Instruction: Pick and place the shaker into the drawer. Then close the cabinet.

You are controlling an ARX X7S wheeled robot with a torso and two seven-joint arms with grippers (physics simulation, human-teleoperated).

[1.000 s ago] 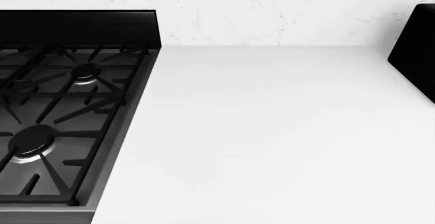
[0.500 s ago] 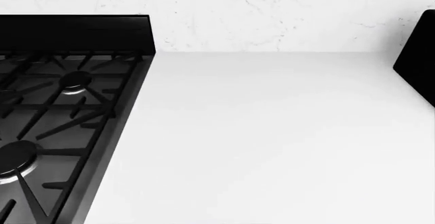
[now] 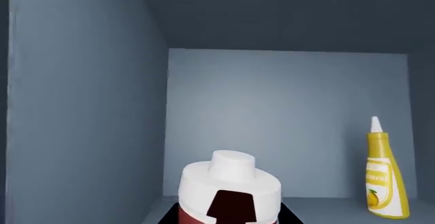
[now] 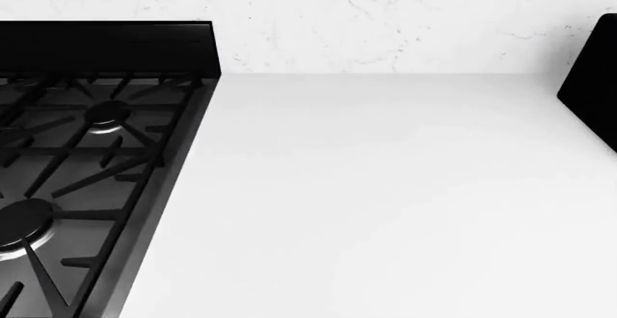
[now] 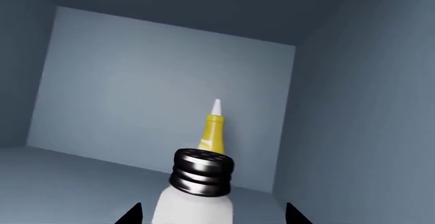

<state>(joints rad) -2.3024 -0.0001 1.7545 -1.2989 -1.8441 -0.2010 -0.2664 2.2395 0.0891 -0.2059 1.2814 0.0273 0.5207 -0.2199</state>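
White desk (image 4: pixel 386 188) fills the head view. A black stove (image 4: pixel 77 152) sits at its left edge, and a black thing (image 4: pixel 593 79) pokes in at the right edge. No arm and no shaker show on the desk from up there.

Both wrist views look into a blue-grey box with plain light blue walls (image 5: pixel 163 76). It looks like the inside of the drawer, but I cannot be sure.

The shaker (image 5: pixel 197 188) stands right in front of the right gripper (image 5: pixel 212 215). Its long side runs up and down, with the dark cap on top. The 2 black tips show on either side of it, spread apart with gaps, so this gripper is open and holds nothing tight. A yellow bottle (image 5: pixel 212 132) stands just behind the shaker, near the back wall.

The left gripper (image 3: pixel 227 219) faces a white-capped bottle (image 3: pixel 229 183), not the shaker. I cannot tell if it is open or shut.

So the right arm is the nearer one. I think it must go straight on a bit and then squeeze. There is open room on 1 side of the shaker, but a side wall is near on the other. The yellow bottle may get bumped.
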